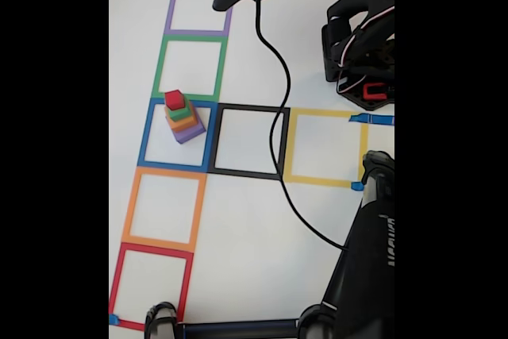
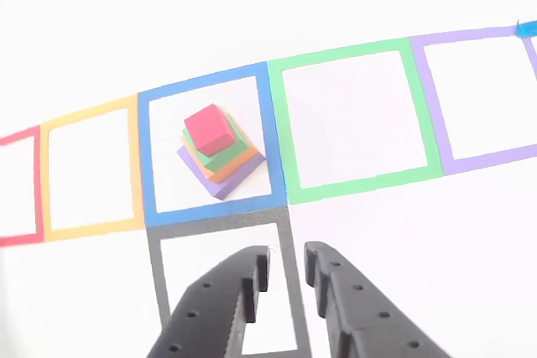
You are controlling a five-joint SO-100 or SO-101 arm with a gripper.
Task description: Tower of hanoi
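White tabletop (image 1: 254, 260), taped squares all over, and the tower's four blocks sit stacked in the blue square (image 2: 144, 157): purple block (image 2: 220, 184), orange block (image 2: 237, 162), green block (image 2: 213, 158), red block (image 2: 209, 129) on top. Gripper (image 2: 284, 259) hangs over the black square (image 2: 153, 267), jaws released and empty, stack just beyond the fingertips.

A robotics test bench is indicated. A white tabletop (image 1: 246, 236) is marked with coloured tape squares (image 1: 167, 209); a black cable (image 1: 278, 117) is trailed toward 5 o'clock, and black arm hardware (image 1: 361, 45) is mounted at 2 o'clock.
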